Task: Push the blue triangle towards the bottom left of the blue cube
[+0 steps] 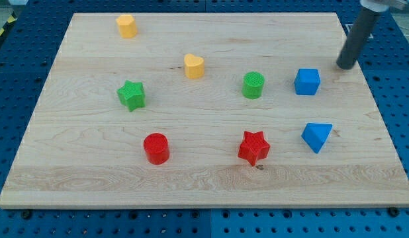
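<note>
The blue triangle [316,136] lies on the wooden board [92,152] at the view's lower right. The blue cube [307,81] stands above it, slightly to the left. My tip [345,67] rests on the board at the view's upper right, to the right of the blue cube and a little above it, apart from it. The tip is well above the blue triangle and touches no block.
A green cylinder [253,85] stands left of the blue cube. A red star [253,147] lies left of the blue triangle. A red cylinder [155,148], a green star [132,95], a yellow heart [194,66] and a yellow block [126,26] lie further left.
</note>
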`<state>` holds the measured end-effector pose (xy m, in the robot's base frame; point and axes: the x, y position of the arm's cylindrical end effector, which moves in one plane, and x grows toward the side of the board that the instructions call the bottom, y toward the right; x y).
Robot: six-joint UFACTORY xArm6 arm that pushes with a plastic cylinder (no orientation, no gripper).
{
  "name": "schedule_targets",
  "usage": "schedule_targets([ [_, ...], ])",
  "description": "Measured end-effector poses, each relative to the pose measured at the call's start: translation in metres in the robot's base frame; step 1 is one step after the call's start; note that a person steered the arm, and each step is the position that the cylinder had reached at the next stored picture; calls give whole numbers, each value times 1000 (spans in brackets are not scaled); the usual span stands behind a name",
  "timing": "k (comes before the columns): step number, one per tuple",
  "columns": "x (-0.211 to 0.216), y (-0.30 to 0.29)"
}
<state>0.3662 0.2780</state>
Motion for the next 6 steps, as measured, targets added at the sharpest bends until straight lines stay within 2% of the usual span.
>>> schedule_targets([
  [4, 19, 37],
  [5, 45, 51],
  [6, 51, 53],
])
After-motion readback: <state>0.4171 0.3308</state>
